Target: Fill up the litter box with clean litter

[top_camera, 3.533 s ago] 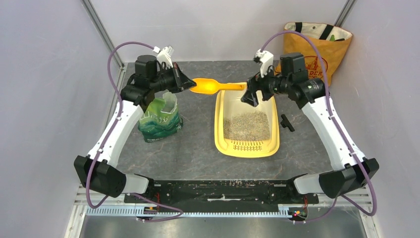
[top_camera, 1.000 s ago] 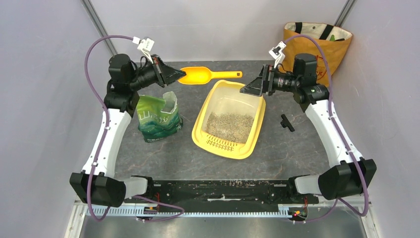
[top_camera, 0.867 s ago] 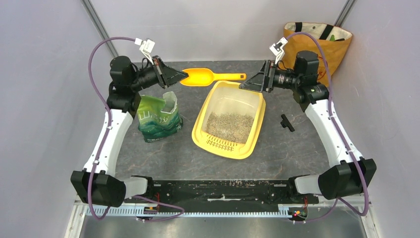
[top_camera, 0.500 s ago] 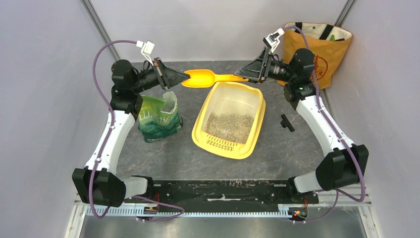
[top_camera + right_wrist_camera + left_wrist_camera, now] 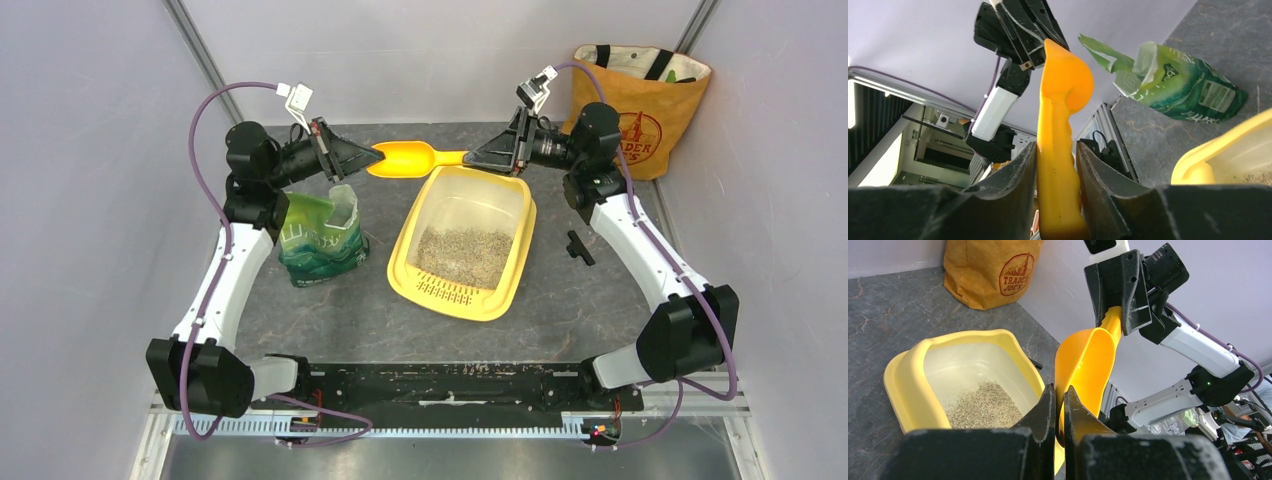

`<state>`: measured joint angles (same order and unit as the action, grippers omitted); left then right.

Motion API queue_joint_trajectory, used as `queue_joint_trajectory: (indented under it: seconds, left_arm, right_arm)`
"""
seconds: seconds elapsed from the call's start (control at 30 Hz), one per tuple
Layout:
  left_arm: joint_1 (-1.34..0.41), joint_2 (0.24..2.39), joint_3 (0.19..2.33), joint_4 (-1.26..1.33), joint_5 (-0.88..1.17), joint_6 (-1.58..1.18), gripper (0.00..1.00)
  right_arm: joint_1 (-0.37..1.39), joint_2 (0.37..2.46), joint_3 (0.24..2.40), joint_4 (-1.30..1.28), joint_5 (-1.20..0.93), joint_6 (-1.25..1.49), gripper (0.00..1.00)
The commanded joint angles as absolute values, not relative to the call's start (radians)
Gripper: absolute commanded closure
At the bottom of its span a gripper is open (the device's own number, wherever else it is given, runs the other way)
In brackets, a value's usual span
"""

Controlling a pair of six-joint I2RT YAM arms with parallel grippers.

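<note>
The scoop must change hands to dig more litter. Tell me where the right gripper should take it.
Take the scoop by its handle, coming end-on from the right: it is slim, straight and points at the right gripper, whose fingers fit either side. The left gripper pinches the bowl rim, so that end is taken.

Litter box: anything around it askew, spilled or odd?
The litter box sits skewed, with litter only toward its grate end. The left claw and right claw both grip one scoop. A black part lies loose beside the box.
</note>
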<state>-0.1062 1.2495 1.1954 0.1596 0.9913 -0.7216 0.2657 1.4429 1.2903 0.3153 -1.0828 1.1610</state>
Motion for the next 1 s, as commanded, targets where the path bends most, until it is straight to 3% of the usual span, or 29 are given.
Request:
queue_joint_trajectory:
  seconds: [0.0,0.13,0.23,0.27,0.3,0.47,0.5,0.63,0.77,0.97]
  left_arm:
    - [-0.103,1.23,1.203,0.187,1.011,-0.737,0.98]
    - [-0.104,1.23,1.201,0.181,1.024,-0.736,0.98]
    - [-0.107,1.23,1.202,0.18,1.032,-0.732,0.97]
    - [-0.107,1.231,1.204,0.171,1.027,-0.727,0.89]
    - [-0.106,1.228,1.21,0.149,1.008,-0.707,0.74]
    - [-0.099,1.224,1.325,-0.15,0.892,-0.449,0.23]
    - [-0.095,1.229,1.359,-0.221,0.874,-0.397,0.19]
    - [-0.08,1.236,1.423,-0.341,0.824,-0.261,0.17]
    - [-0.08,1.225,1.403,-0.335,0.814,-0.229,0.18]
    - [-0.08,1.224,1.374,-0.3,0.808,-0.249,0.19]
  right_arm:
    - [0.268,1.417,1.305,0.214,-1.058,1.067,0.6]
    - [0.268,1.419,1.322,0.17,-1.049,1.039,0.69]
    - [0.268,1.416,1.316,0.169,-1.041,1.041,0.95]
    - [0.267,1.415,1.312,0.171,-1.037,1.04,1.0]
    - [0.265,1.414,1.31,0.169,-1.029,1.037,1.0]
    - [0.213,1.39,1.294,0.086,-0.976,0.975,1.0]
    - [0.185,1.384,1.288,0.077,-0.972,0.972,1.0]
    - [0.063,1.337,1.304,-0.082,-0.95,0.842,1.0]
    - [-0.134,1.274,1.409,-0.516,-0.845,0.509,1.0]
    - [-0.332,1.208,1.55,-0.981,-0.448,0.097,1.0]
